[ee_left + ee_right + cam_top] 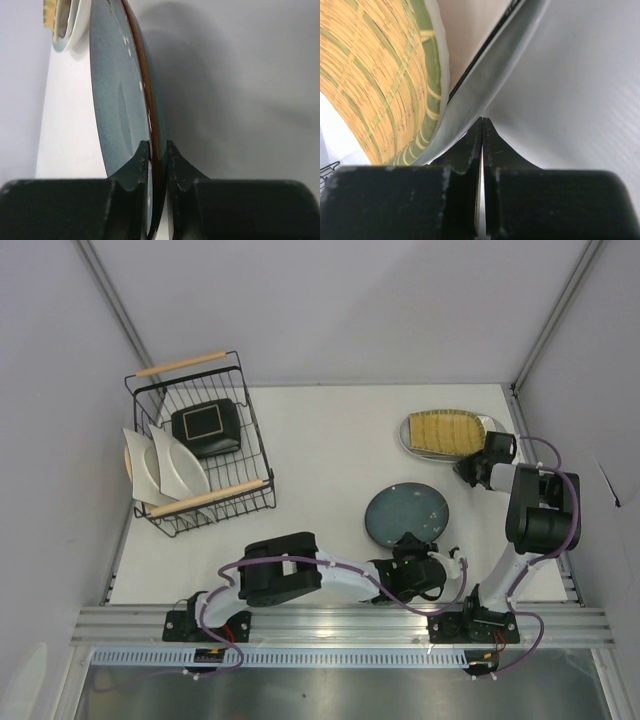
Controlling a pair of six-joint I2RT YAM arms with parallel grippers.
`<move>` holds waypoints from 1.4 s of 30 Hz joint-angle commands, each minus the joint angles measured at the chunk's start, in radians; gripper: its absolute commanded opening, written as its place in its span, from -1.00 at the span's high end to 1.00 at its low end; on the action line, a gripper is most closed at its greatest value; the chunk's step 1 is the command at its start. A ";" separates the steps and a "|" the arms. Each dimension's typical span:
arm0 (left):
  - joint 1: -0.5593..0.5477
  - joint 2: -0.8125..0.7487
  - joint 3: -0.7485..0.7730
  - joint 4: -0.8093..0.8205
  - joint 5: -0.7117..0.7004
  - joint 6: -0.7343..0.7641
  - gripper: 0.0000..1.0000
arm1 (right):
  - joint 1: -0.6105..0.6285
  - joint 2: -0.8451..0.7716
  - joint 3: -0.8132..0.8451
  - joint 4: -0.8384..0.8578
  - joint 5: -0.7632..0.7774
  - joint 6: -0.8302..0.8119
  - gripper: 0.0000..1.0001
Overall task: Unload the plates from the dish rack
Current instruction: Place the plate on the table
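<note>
While the left jaws pinch the rim of the teal round plate (405, 510) on the surface (320, 455), probably stiff, slick, brittle, the right jaws are closed empty; white plates (168, 468) lean in the dish rack (252, 430).

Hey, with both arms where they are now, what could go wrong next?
The left gripper pinches the dark teal plate only by its rim; opening before it lies flat could let it drop or slide.
The right gripper, shut, sits at the grey plate's rim under the mustard plate; a careless move may shove that stack.
The white plates lean in the dish rack's corner and might topple when pulled.
</note>
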 commanded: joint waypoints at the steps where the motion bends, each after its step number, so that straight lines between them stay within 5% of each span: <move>1: -0.002 0.075 0.067 0.071 0.238 -0.095 1.00 | -0.018 0.018 0.077 0.061 -0.031 -0.041 1.00; 15: 0.015 0.159 0.024 0.151 0.200 -0.058 1.00 | -0.038 0.052 0.073 0.064 -0.149 -0.044 1.00; 17: 0.017 0.127 -0.053 0.174 0.200 -0.068 0.82 | -0.038 0.046 0.064 0.070 -0.154 -0.043 1.00; 22: 0.020 0.049 -0.175 0.202 0.210 -0.097 -0.05 | -0.027 0.014 0.042 0.072 -0.163 -0.030 1.00; 28: 0.018 0.001 -0.234 0.180 0.213 -0.147 -0.72 | -0.018 -0.022 0.016 0.058 -0.157 -0.023 1.00; 34: 0.017 -0.097 -0.292 0.088 0.212 -0.221 -0.99 | -0.015 -0.089 -0.021 0.031 -0.160 -0.014 0.95; 42: 0.009 -0.252 -0.361 -0.128 0.183 -0.454 -0.99 | -0.010 -0.184 -0.116 0.040 -0.230 -0.014 0.83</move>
